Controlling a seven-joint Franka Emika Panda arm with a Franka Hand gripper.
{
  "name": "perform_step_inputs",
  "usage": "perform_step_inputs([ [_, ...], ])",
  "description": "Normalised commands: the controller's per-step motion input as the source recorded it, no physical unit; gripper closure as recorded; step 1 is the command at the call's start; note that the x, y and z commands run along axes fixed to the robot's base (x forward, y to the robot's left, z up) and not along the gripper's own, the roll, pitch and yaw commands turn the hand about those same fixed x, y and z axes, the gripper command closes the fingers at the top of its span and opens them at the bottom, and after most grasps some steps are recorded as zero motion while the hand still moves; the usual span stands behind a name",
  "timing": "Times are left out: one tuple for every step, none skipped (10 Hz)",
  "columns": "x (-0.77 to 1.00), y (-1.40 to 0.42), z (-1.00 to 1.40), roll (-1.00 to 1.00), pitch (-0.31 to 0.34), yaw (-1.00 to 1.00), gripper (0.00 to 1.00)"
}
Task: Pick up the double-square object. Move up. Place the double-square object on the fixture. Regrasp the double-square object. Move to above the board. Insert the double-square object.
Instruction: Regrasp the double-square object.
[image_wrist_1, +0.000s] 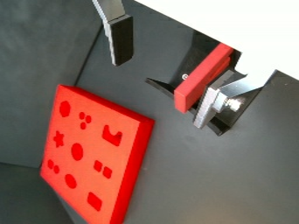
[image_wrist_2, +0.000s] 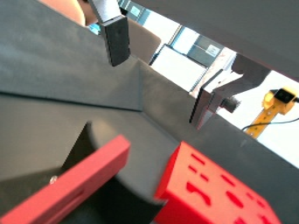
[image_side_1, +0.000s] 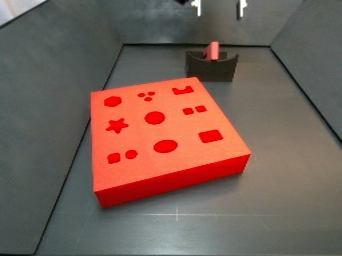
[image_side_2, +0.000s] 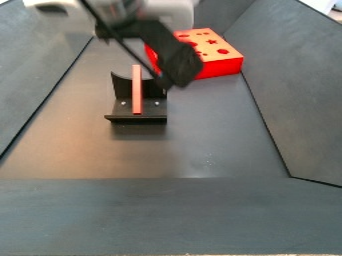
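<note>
My gripper (image_wrist_1: 163, 79) hangs above the fixture (image_side_1: 214, 66), jaws apart and holding nothing; in both wrist views my two fingers (image_wrist_2: 114, 40) stand wide, and in one the red piece in the fixture shows between them. The double-square object (image_side_2: 139, 90) is lying aslant in the fixture's notch, propped with its upper end over the curved wall, free of me; a side view shows it poking out the top (image_side_1: 213, 50); the board (image_side_1: 166, 142) lies flat on the floor, well apart from the fixture, cut-outs up.

Step in hand, as I judge it: regrasp; the piece is set down and I am clear of it.

How I'd do it well: come straight down with jaws kept wide so neither pad clips the top of the piece; centre on its thin faces, not its edges, so the pads close flat; take it on the upper part that stands clear of the notch, leaving the lower end free for the insert; close only when level with it, since it can tip in the notch if one finger touches early; lift straight up until clear of the fixture walls before going sideways toward the board.
</note>
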Motion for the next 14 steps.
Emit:
perform_step_inputs([
  [-0.03,0.00,0.30,0.05,0.067,-0.01,0.00],
  [-0.11,-0.86,0.56,1.00,0.065,0.03,0.00],
  [-0.10,-0.86,0.51,1.00,0.064,0.03,0.00],
  [-0.11,-0.67,0.33,1.00,0.049,0.03,0.00],
  [-0.11,-0.57,0.20,1.00,0.043,0.02,0.00],
  [-0.08,-0.37,0.06,1.00,0.037,0.02,0.00],
  [-0.06,-0.19,0.05,1.00,0.036,0.02,0.00],
  [-0.04,-0.04,0.04,1.00,0.036,0.02,0.00],
  [-0.04,-0.04,0.02,1.00,0.034,0.02,0.00],
  [-0.03,-0.04,0.01,1.00,0.029,0.02,0.00],
  [-0.05,-0.03,0.02,1.00,0.023,0.02,0.00],
  [-0.05,-0.03,0.02,1.00,0.017,0.02,0.00],
  [-0.05,-0.03,0.00,1.00,0.010,0.02,0.00],
  [-0.05,-0.03,0.00,1.00,0.004,0.03,0.00],
])
